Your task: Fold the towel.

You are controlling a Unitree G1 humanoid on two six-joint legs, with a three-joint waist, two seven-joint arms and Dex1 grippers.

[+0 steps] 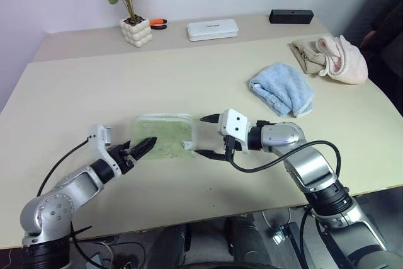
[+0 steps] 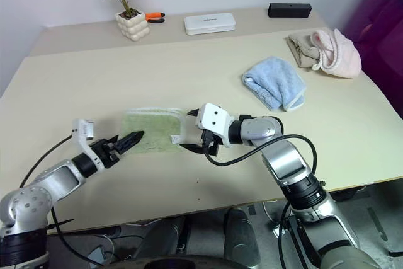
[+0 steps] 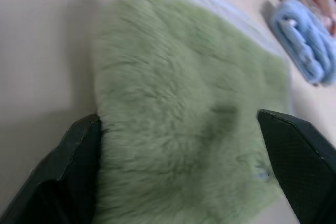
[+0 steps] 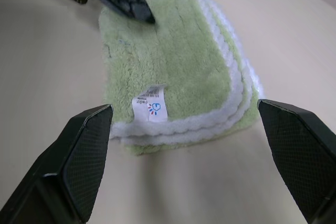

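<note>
The towel (image 1: pixel 165 135) is light green and lies folded into a small stacked rectangle on the table's near middle. Its whitish edging (image 4: pixel 231 98) shows in layers, and a white tag (image 4: pixel 152 106) sits at the corner nearest my right gripper. My left gripper (image 1: pixel 143 146) is open at the towel's left edge, one black fingertip (image 4: pixel 131 3) reaching over the cloth. My right gripper (image 1: pixel 201 135) stands wide open just off the towel's right edge, holding nothing. Green pile (image 3: pixel 184 119) lies between the left fingers in the left wrist view.
A light blue towel (image 1: pixel 283 87) lies bunched at the right. Pink and beige cloths (image 1: pixel 334 58) sit at the far right edge. Along the back stand a potted plant (image 1: pixel 136 29), an orange-handled tool (image 1: pixel 157 23), a white case (image 1: pixel 213 29) and a black box (image 1: pixel 291 16).
</note>
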